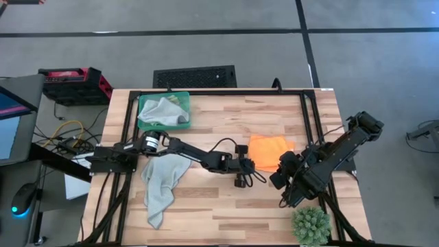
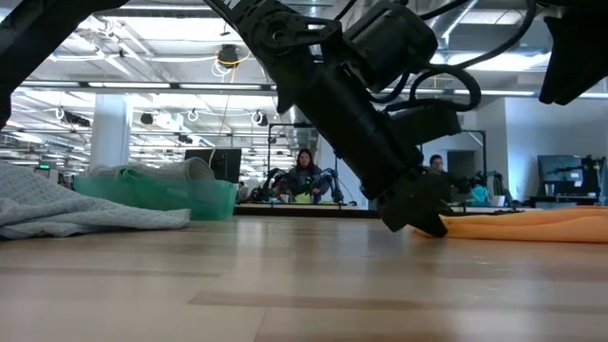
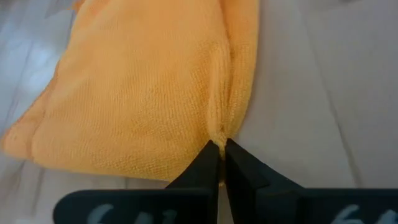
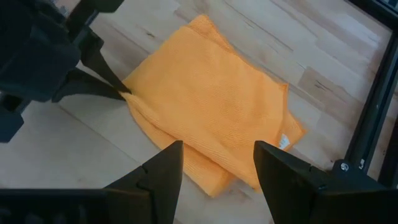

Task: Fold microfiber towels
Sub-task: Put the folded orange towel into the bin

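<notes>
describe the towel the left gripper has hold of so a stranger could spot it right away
On the wooden table, look right of centre, between the two arms. The orange towel lies folded there, the left gripper shut on its edge. It is the only orange cloth.

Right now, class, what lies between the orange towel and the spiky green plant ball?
In the high view, the open right gripper sits between the orange towel and the plant ball.

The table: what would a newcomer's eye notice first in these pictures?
The bright orange towel lies folded at the table's right middle, and the left gripper is shut on its edge. The right gripper hovers open just above that towel. A pale grey towel sprawls unfolded at the left, below a green tray.
</notes>
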You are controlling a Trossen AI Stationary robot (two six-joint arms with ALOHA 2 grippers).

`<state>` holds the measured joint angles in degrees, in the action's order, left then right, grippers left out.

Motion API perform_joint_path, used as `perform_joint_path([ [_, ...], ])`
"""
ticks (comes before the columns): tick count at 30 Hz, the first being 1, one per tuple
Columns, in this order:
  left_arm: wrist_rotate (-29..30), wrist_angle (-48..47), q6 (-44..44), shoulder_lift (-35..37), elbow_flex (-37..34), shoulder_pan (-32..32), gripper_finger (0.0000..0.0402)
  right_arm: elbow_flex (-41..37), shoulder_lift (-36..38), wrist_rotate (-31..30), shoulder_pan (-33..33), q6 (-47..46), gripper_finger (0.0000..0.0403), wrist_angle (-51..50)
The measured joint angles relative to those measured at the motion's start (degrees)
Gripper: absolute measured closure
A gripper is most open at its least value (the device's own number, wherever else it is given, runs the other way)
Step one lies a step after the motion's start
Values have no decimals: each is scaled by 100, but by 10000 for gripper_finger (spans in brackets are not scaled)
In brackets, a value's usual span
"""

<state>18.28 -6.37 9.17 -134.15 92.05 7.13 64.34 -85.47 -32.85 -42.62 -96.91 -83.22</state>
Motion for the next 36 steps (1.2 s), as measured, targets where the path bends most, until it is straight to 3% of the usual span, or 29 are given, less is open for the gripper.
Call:
perform_joint_path([
  [12, 464, -2260, -406, 655, -44, -12, 401, 0, 0, 5, -1, 2, 182, -11],
  [22, 2096, -4285, -537, 805, -35, -105, 401, 0, 0, 11, -1, -1, 182, -7],
  [30, 2305, -5528, -1122, 820, -28, -422, 401, 0, -1, 5, 1, 7, 182, -7],
  [36, 2300, -6450, -1769, 880, -26, -563, 401, 0, 0, -12, 0, 555, 182, 371],
])
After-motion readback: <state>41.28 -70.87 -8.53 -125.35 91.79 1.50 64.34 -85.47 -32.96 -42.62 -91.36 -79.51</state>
